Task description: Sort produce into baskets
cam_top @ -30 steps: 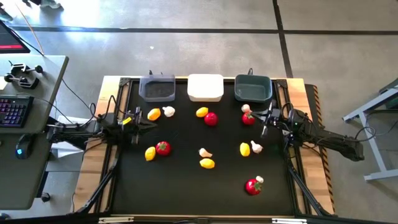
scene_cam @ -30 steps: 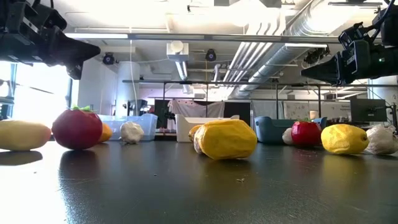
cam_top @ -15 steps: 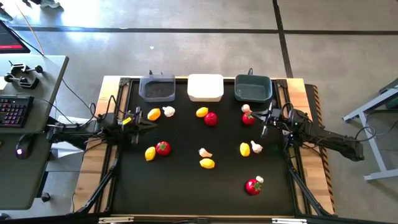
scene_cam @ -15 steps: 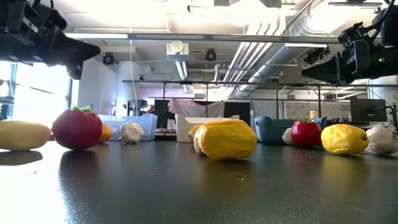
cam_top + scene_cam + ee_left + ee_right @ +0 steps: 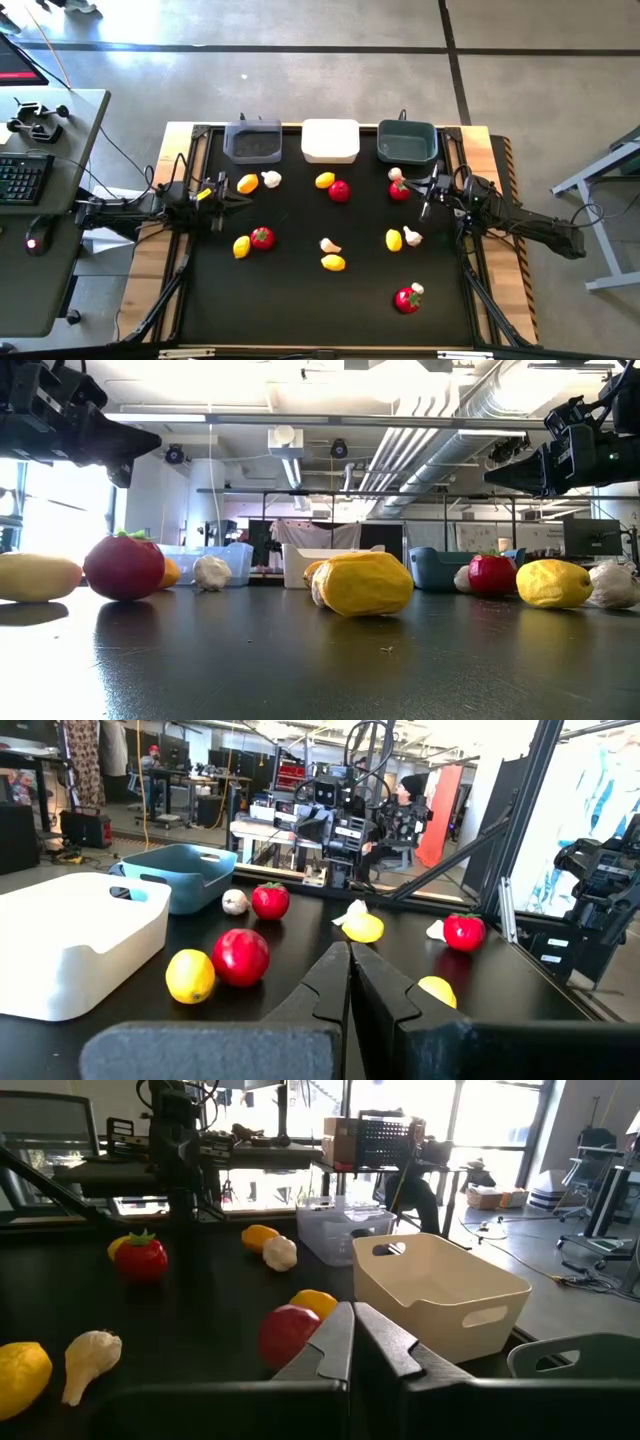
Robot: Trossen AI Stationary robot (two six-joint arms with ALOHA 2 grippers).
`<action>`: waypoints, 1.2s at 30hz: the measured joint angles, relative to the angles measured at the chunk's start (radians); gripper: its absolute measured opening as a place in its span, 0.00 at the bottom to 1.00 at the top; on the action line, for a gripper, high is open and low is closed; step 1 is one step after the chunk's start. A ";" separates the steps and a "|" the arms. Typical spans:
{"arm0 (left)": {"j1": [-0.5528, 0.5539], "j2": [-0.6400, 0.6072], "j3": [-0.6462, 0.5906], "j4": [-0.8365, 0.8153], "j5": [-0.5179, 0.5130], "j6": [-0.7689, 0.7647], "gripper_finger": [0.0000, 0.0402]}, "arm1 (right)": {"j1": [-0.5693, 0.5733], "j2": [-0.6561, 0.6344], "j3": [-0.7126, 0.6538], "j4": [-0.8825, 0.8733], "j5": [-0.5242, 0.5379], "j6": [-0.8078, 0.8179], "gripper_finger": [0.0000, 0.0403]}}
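Three baskets stand along the table's far edge: grey (image 5: 252, 143), white (image 5: 330, 140) and dark teal (image 5: 407, 143). Produce lies scattered on the black mat: red tomatoes (image 5: 339, 191) (image 5: 262, 238) (image 5: 406, 299), yellow lemons (image 5: 247, 184) (image 5: 333, 263) (image 5: 393, 240) and whitish garlic bulbs (image 5: 271, 179) (image 5: 329, 245) (image 5: 411, 236). My left gripper (image 5: 232, 197) (image 5: 350, 955) hovers level at the table's left side, shut, holding nothing. My right gripper (image 5: 427, 197) (image 5: 353, 1312) hovers level at the right side, beside a tomato (image 5: 399, 191), also shut and holding nothing.
A desk with a keyboard (image 5: 22, 178) stands left of the table. A metal frame (image 5: 600, 170) stands to the right. Cables run along the table's wooden border (image 5: 150, 250). The low view shows a lemon (image 5: 365, 583) near the middle of the mat.
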State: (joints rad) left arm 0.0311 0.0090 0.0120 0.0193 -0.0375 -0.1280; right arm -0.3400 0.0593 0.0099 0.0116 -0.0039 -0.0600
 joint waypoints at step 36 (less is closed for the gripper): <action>0.001 0.000 0.000 0.000 0.000 0.000 0.00 | -0.001 0.000 0.000 0.002 0.003 -0.278 0.00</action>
State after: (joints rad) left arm 0.0324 0.0093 0.0120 0.0193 -0.0376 -0.1276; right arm -0.3405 0.0597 0.0097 0.0139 -0.0006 -0.3382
